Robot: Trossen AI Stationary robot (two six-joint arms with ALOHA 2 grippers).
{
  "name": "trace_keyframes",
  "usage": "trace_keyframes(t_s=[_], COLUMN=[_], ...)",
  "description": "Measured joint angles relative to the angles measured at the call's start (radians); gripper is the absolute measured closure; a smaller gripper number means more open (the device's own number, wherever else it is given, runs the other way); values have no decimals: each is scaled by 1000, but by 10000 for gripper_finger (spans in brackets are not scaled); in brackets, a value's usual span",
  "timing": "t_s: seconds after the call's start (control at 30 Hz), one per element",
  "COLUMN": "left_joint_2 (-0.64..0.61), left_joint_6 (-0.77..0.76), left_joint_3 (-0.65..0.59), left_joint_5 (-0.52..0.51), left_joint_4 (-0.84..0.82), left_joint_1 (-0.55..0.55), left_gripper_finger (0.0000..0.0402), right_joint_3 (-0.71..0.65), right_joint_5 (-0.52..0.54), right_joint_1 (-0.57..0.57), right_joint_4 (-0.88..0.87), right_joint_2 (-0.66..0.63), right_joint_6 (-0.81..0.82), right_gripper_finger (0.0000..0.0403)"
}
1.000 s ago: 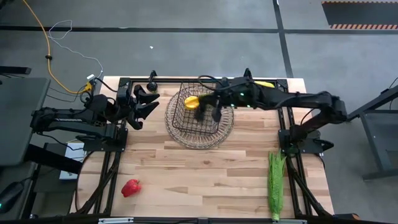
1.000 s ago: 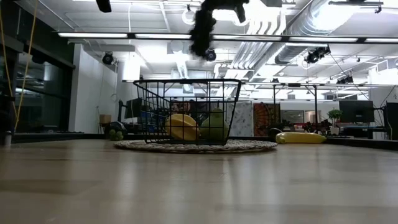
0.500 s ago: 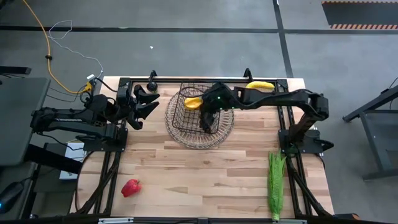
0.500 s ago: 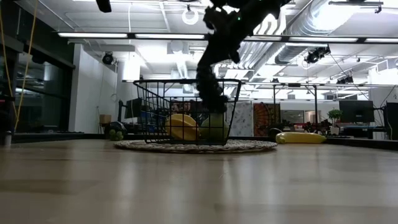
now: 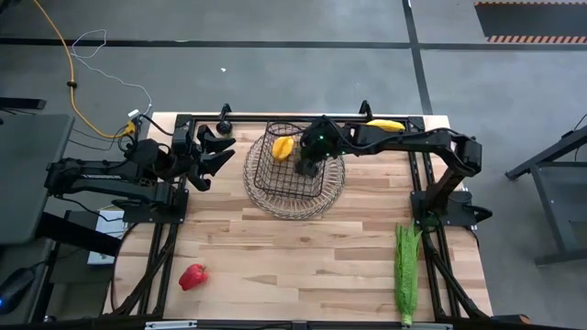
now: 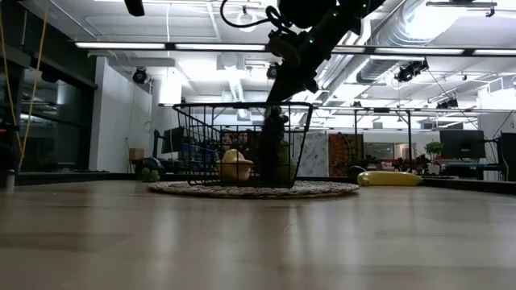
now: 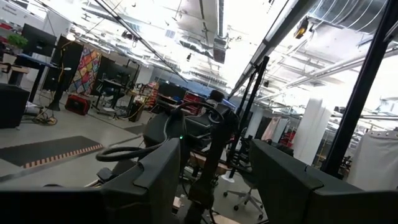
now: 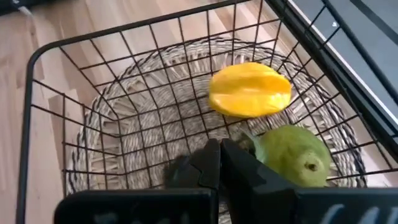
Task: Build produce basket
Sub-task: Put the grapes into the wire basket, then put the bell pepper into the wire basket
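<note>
The dark wire basket (image 5: pixel 261 188) stands on its round woven base at the far middle of the table. Inside it lie a yellow-orange fruit (image 8: pixel 250 89) and a green round fruit (image 8: pixel 293 155). My right gripper (image 8: pixel 219 163) is shut, its tips at about the height of the basket's rim, with a dark bunch hanging from them into the basket (image 6: pixel 201 129). My left gripper (image 5: pixel 215 151) hangs open above the table's far left, holding nothing. A yellow banana (image 5: pixel 385 125) lies at the far right, a corn ear (image 5: pixel 405 270) at the near right, and a red pepper (image 5: pixel 193 276) at the near left. My right gripper comes to the basket slanting down from the table's right side. I cannot tell whether its shut fingers (image 8: pixel 239 168) touch the green fruit. The dark bunch hangs from the fingers.
The basket's upright wire walls (image 8: pixel 37 56) close in around the dark bunch hanging from my right gripper. Bare wooden table (image 5: pixel 303 247) stretches between the basket and the near edge. Black frame posts (image 5: pixel 422 183) stand along the right side.
My right gripper has come down from above the basket's rim to about the rim's height, tipping further downward and staying shut. The yellow-orange fruit looks narrower in the low view than before, as if turned a little.
</note>
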Motion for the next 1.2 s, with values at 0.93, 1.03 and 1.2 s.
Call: trace_keyframes(t_s=[0.93, 1.03, 1.2], left_joint_2=[0, 0, 0], left_joint_6=[0, 0, 0], left_joint_3=[0, 0, 0], left_joint_5=[-13, -13, -13], left_joint_4=[-26, -26, -26], left_joint_1=[0, 0, 0], left_gripper_finger=[220, 220, 220], right_joint_3=[0, 0, 0], right_joint_5=[64, 75, 73], right_joint_1=[-13, -13, -13], right_joint_4=[-4, -4, -9], right_joint_2=[0, 0, -17], right_joint_6=[55, 54, 53], right_gripper_finger=[343, 298, 232])
